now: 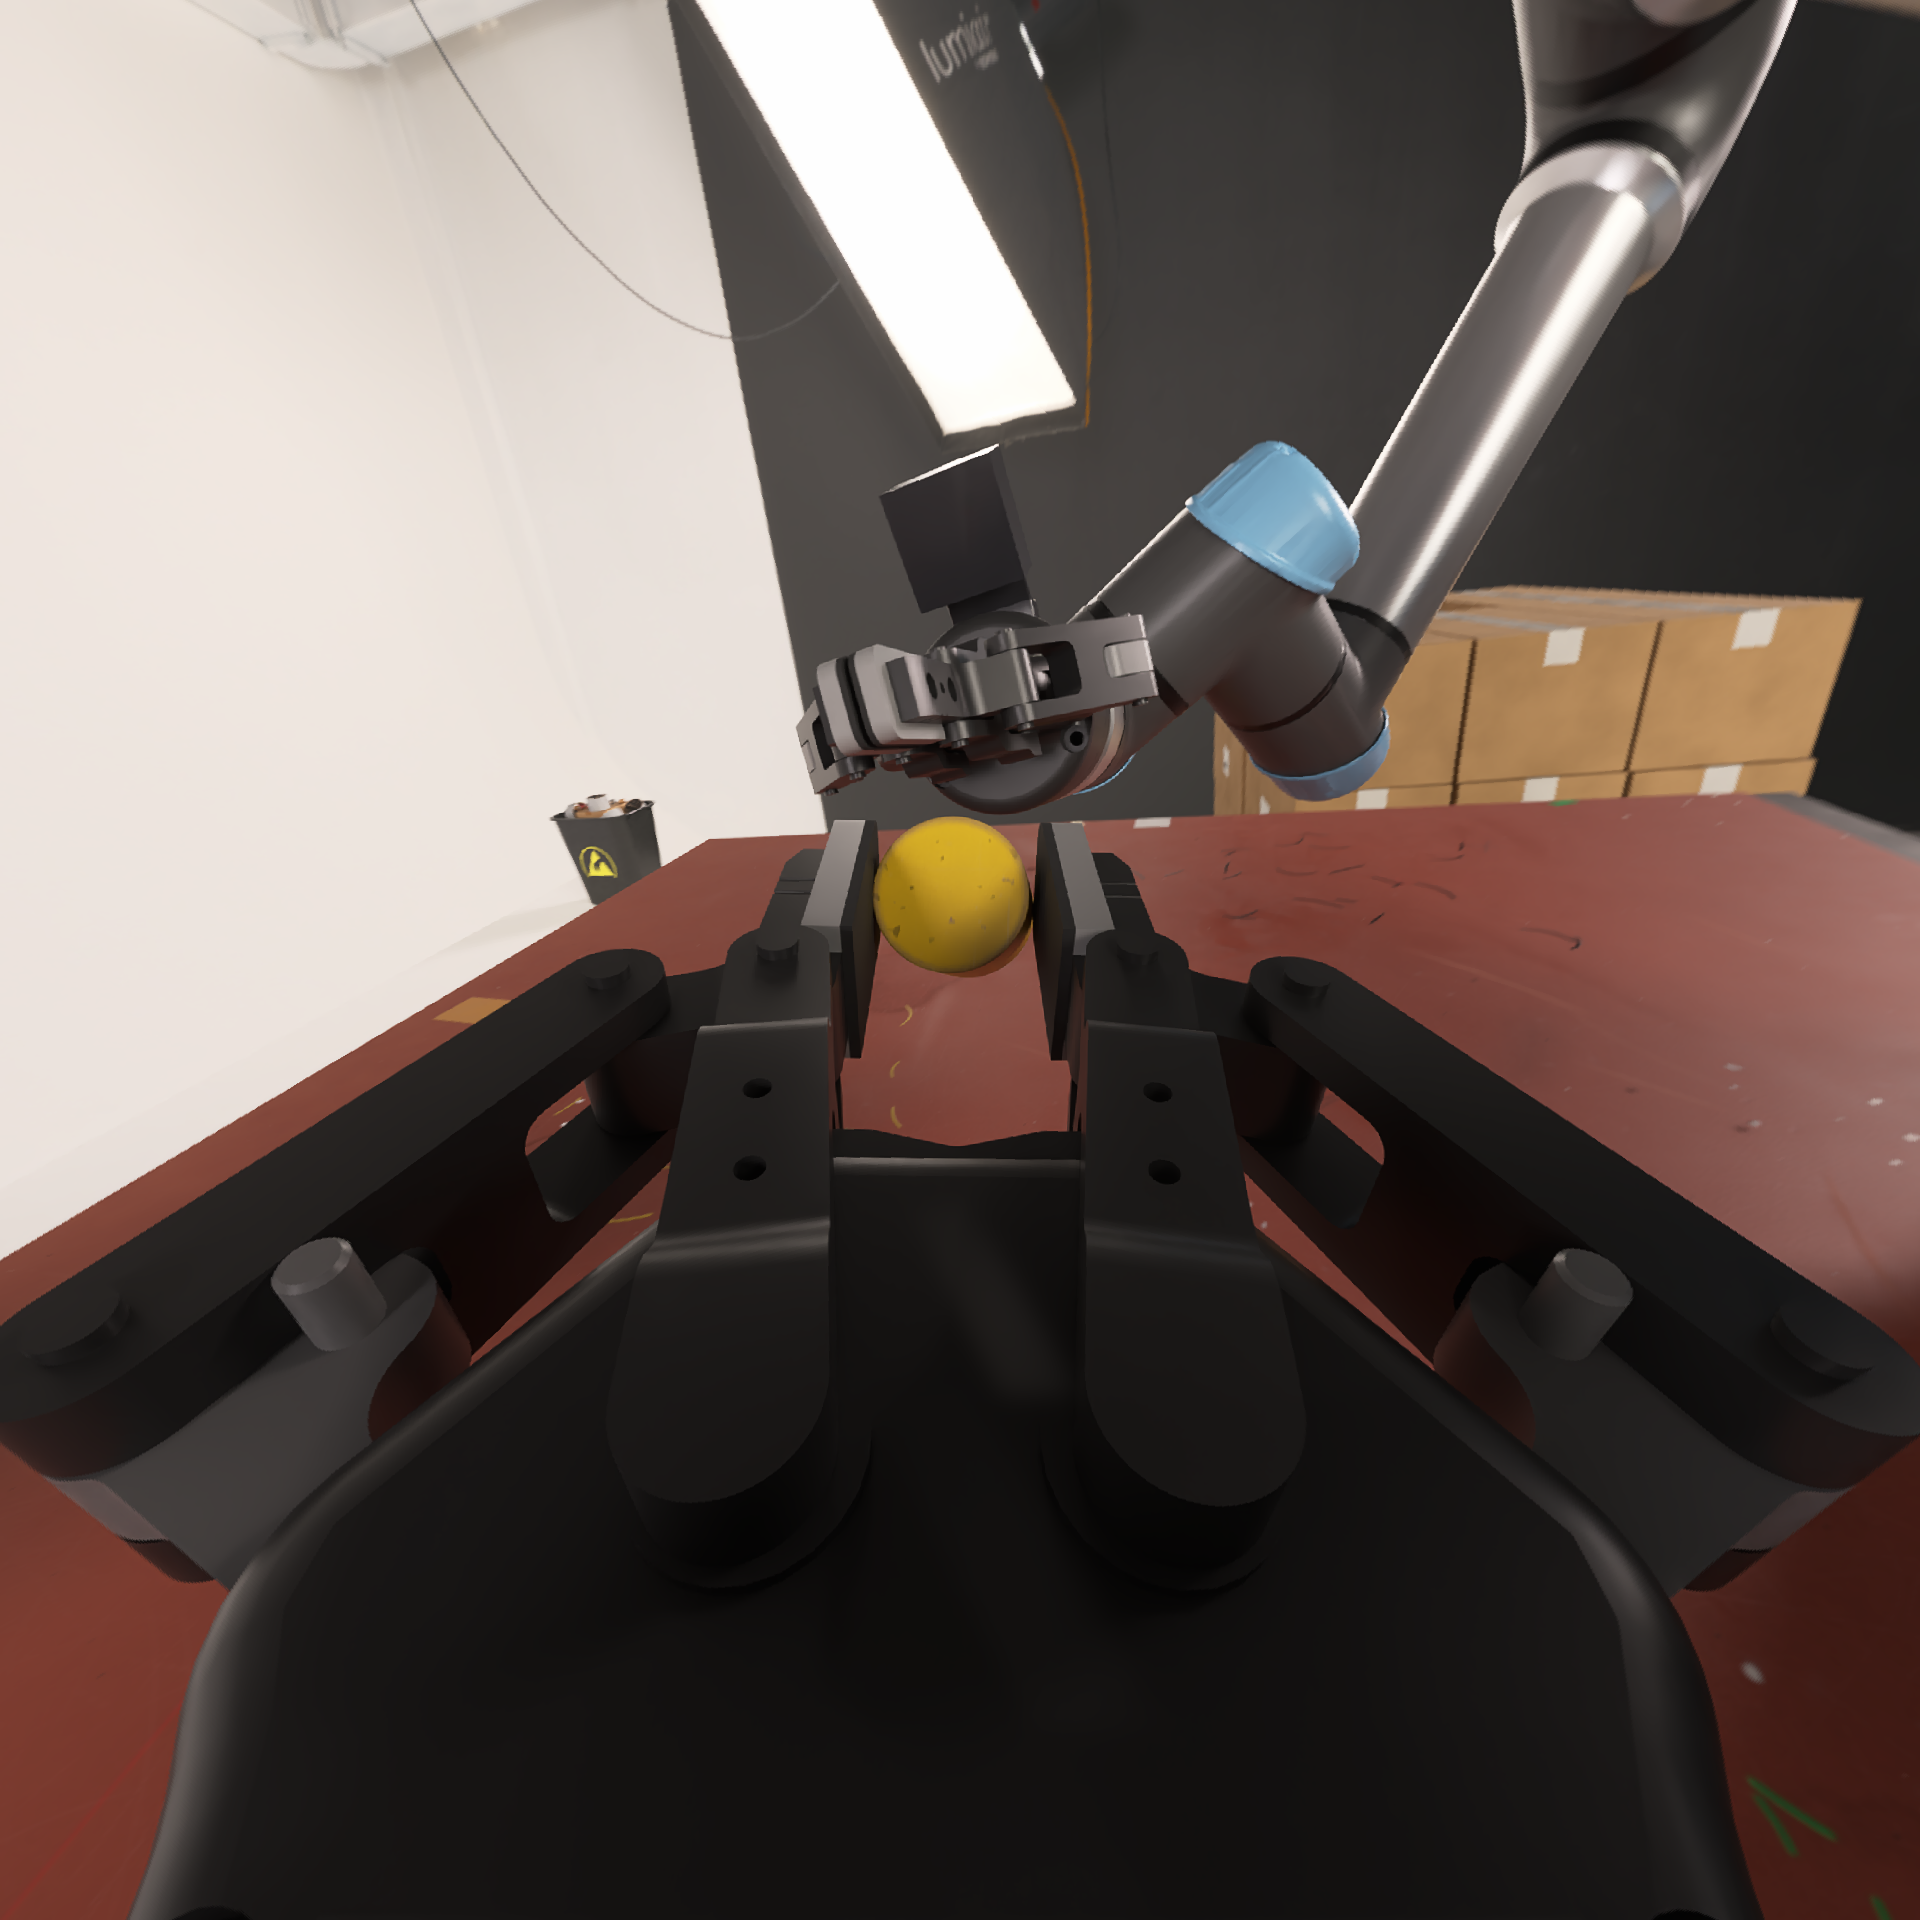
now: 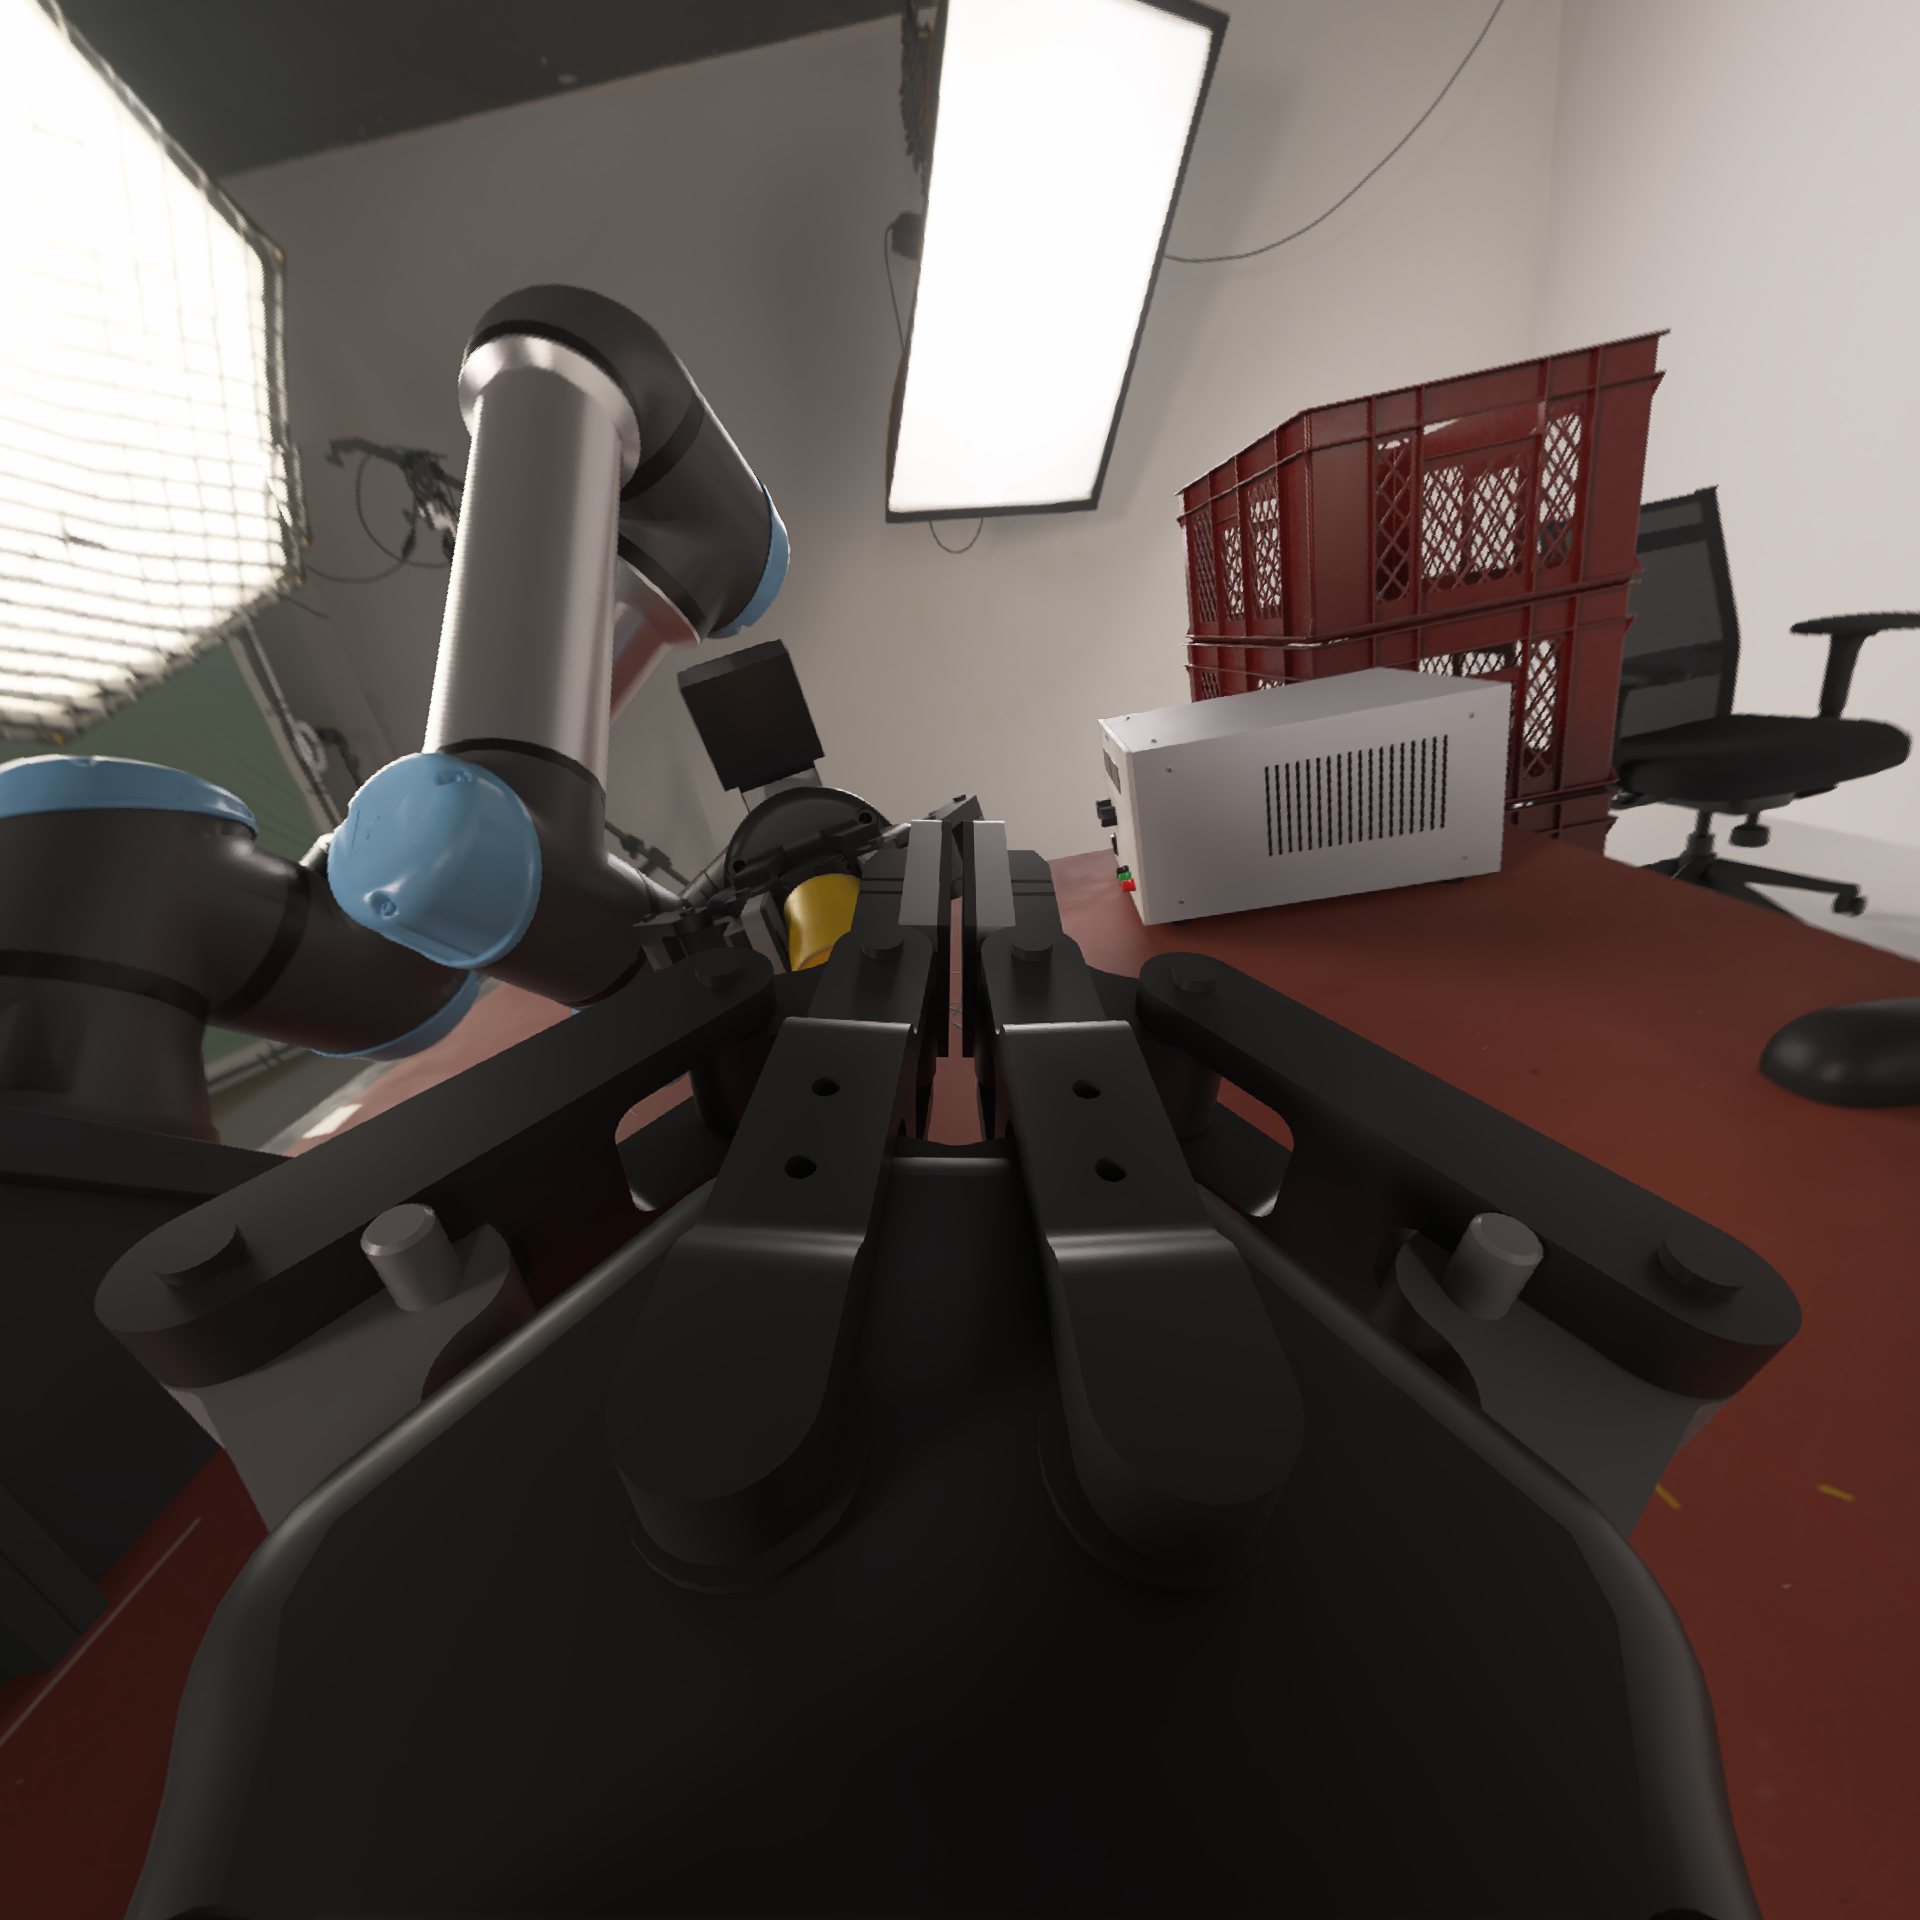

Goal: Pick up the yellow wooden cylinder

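Observation:
The yellow wooden cylinder (image 1: 951, 896) shows its round end face in the left wrist view, clamped between the two pads of my left gripper (image 1: 954, 883) above the red-brown table (image 1: 1455, 987). My left gripper is shut on it. In the right wrist view the cylinder (image 2: 821, 914) shows as a yellow side wall held in the left gripper (image 2: 769, 909), just left of my own fingers. My right gripper (image 2: 956, 883) is shut with nothing between its pads. It hovers just beyond the cylinder and also shows in the left wrist view (image 1: 831, 748).
A white metal box (image 2: 1309, 790) stands at the table's far side, with red crates (image 2: 1423, 520) and a black office chair (image 2: 1756, 748) behind it. A dark rounded object (image 2: 1844, 1055) lies at the right. Cardboard boxes (image 1: 1621, 696) and a black bin (image 1: 608, 847) stand beyond the table.

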